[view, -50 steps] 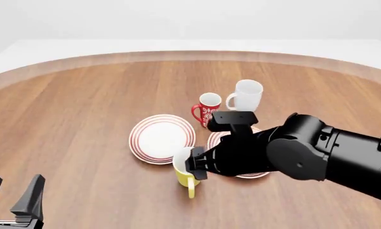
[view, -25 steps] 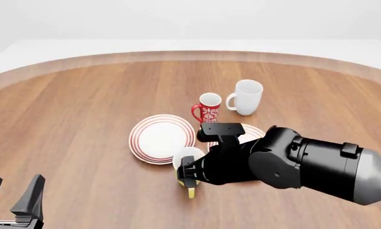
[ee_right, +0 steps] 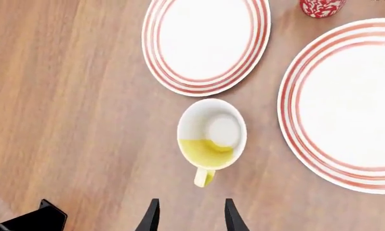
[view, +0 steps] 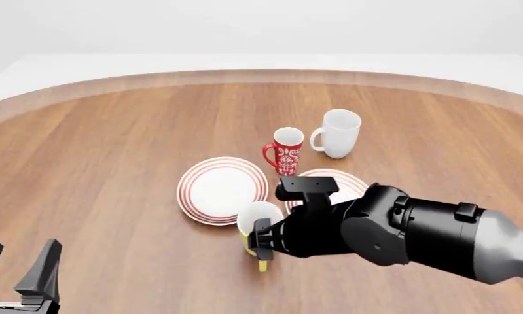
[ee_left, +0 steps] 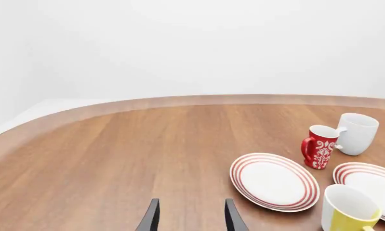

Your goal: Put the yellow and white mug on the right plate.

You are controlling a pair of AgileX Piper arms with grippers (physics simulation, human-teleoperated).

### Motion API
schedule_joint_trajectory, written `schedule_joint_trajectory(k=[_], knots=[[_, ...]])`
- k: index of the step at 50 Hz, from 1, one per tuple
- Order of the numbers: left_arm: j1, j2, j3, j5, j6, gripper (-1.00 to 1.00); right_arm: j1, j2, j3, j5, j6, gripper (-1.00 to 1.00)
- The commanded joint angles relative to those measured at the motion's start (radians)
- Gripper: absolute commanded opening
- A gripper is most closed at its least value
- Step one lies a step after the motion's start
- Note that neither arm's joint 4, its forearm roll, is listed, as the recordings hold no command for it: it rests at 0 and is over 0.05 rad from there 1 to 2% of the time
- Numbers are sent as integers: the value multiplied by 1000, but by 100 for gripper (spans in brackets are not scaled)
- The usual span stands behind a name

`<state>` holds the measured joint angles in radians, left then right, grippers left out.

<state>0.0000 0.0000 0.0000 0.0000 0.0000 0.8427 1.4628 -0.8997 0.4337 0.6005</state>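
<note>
The wooden counter (view: 112,163) carries everything here, and the bulky black right arm (view: 401,232) reaches across its near half, hiding part of the right plate (view: 347,183), a white plate with red rings. Just beside that one lies the matching left plate (view: 219,190), and behind the pair stand the tall white mug (view: 340,133) and the red patterned mug (view: 287,150), close together. The yellow and white mug (ee_right: 211,134) stands upright on the bare wood in front of the gap between the plates, near both rims but on neither, its handle pointing toward the robot. The right hand (ee_right: 188,216) hangs directly above that handle with its fingers apart and gripping nothing; the mug is not yet grasped. The left hand (ee_left: 188,219) sits low at the near left, well away, fingers likewise parted and idle. The risk from here, as I judge it, is in the descent: fingers that close on the thin handle alone may let the mug swing or slip, and a fingertip that lands on the rim could tip it or shove it against the left plate. Carrying it too low afterwards might clip the right plate's edge.
</note>
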Motion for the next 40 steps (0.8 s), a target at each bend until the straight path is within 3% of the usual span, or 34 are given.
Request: schedule_joint_trajectory(k=[1,10,11,33,40], knots=[[0,0,0,0,0,100,-22,11,12,-27,-7,100],[0,0,0,0,0,100,-16,73,28,-91,14,100],[0,0,0,0,0,100,-4,167,21,-165,21,100],[0,0,0,0,0,100,-9,180,7,-165,10,100],[0,0,0,0,0,100,15,197,29,-195,35,100]])
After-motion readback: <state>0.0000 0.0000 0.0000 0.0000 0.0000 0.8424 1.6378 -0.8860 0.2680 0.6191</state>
